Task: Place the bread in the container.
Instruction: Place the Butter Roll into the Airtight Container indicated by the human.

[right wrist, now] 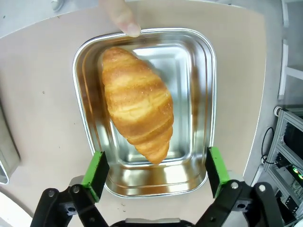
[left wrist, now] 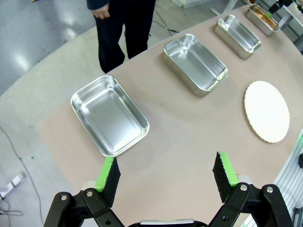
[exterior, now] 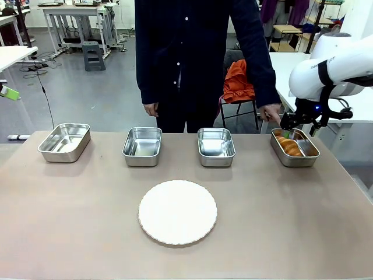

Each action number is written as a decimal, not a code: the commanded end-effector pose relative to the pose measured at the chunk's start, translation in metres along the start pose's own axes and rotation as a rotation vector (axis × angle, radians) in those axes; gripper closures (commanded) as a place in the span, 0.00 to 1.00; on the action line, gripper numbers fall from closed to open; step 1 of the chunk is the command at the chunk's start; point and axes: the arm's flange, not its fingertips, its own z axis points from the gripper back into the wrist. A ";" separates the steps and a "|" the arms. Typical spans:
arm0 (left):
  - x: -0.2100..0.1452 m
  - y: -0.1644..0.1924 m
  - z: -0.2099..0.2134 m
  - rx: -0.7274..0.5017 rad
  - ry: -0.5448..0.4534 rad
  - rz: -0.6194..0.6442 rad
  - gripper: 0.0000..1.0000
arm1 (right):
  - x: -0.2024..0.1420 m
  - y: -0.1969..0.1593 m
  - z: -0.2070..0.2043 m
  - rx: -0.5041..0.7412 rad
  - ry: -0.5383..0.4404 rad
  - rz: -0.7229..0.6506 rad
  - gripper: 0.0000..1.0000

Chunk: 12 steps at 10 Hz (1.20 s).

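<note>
Now right gripper [right wrist: 155, 176] hovering wide open above container [right wrist: 206, 94]; bread [right wrist: 137, 106] lying inside, against one wall. Person's fingertip [right wrist: 124, 19] touching rim. Retreating straight up looks safest. Left gripper [left wrist: 166, 176] also spread, holding nothing.

No readable text

We can't tell whether there is lettering on the white right arm [exterior: 326, 67] at far right; anything there is too small to read.
</note>
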 end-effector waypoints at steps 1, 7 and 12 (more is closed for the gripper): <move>0.000 -0.001 0.001 0.006 -0.005 0.003 0.00 | 0.002 0.000 0.002 0.001 -0.015 0.000 0.00; 0.000 -0.001 0.001 0.006 -0.005 0.003 0.00 | -0.084 0.017 0.091 0.062 -0.112 -0.067 0.00; 0.000 -0.001 0.001 0.006 -0.005 0.003 0.00 | -0.207 0.026 0.122 0.172 -0.129 0.036 0.00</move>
